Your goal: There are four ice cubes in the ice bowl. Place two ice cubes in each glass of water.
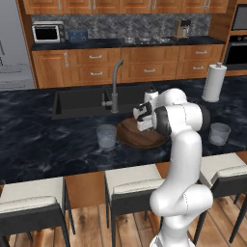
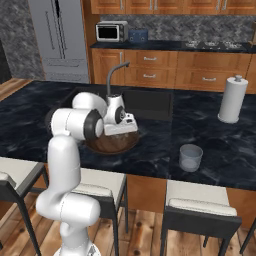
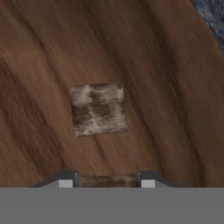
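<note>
I have the hand (image 3: 106, 181) low inside the ice bowl (image 3: 39, 57), pointing down at the wooden floor of it. From the left base camera the bowl (image 1: 131, 136) sits on the dark bench (image 1: 38, 140) just in front of the sink, with one glass of water (image 1: 106, 137) just beside it at nine o'clock and the other glass (image 1: 219, 133) well apart at three o'clock.

In the hand camera one ice cube (image 3: 99, 109) lies flat on the wood, straight ahead of the fingertips at twelve o'clock, a little left of the midline. It looks square, so I see no long axis to favour; its edges sit nearly parallel to the line between the two fingertips (image 3: 65, 183). Something pale shows in the gap between the fingertips at the bottom edge, probably another cube, and it looks already gripped. The fingers stand moderately apart, roughly as wide as the cube ahead.

My judgement: this is the pick-up step, and everything turns on lifting the cube between the fingertips clear of the bowl.
</note>
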{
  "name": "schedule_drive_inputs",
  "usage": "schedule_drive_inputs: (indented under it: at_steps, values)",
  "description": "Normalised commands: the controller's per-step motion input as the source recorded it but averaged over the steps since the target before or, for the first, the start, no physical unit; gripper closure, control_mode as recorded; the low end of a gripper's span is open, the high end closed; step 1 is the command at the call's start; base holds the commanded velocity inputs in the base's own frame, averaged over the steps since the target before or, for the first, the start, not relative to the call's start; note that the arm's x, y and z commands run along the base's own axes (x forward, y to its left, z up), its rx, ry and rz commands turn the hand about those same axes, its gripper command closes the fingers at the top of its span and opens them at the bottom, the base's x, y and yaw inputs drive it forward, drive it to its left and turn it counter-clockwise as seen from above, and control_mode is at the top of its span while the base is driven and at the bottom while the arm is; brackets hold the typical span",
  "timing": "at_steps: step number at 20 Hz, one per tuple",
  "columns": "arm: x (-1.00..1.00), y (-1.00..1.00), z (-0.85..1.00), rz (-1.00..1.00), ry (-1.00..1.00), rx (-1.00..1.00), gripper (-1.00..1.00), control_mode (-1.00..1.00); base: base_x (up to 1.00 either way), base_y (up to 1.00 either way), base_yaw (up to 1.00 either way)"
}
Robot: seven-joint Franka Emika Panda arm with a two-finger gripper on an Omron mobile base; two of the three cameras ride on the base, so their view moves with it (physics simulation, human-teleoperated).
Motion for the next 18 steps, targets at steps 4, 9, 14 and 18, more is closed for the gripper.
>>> schedule_drive_inputs:
  at_steps: [4, 9, 14, 18]
  values:
    - [-0.18, -0.49, 0.75, -0.09, 0.03, 0.00, 1.00, -1.00, 0.00, 0.00, 0.00]
    - [-0.53, -0.74, 0.57, -0.09, 0.03, 0.02, 1.00, -1.00, 0.00, 0.00, 0.00]
    - [-0.87, -0.96, 0.28, -0.07, 0.00, 0.02, 1.00, -1.00, 0.00, 0.00, 0.00]
    - [-0.63, -0.91, 0.22, -0.09, 0.00, 0.01, 1.00, -1.00, 0.00, 0.00, 0.00]
